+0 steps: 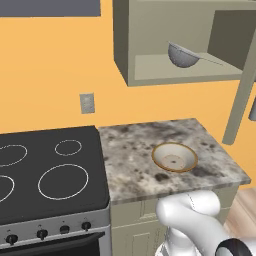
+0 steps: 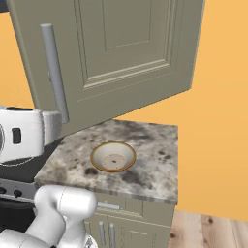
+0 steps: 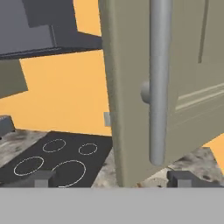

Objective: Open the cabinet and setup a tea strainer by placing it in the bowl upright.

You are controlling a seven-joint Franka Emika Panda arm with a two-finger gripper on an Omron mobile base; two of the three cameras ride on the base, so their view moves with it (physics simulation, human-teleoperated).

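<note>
Grey-green cabinet (image 1: 150,42) hangs on the orange wall with its door (image 2: 121,53) swung wide open. On its shelf sits the tea strainer (image 1: 182,55), a grey mesh cup with its thin handle pointing toward the open door side. Below, the bowl (image 1: 174,157) with the tan rim rests on the speckled stone counter (image 1: 135,150), near its middle and well apart from the strainer. The black stove (image 1: 50,170) sits beside the counter's left edge. The gripper (image 3: 113,178) has its two dark tips spread wide, holding nothing, just beside the door's long silver handle (image 3: 159,83).
</note>
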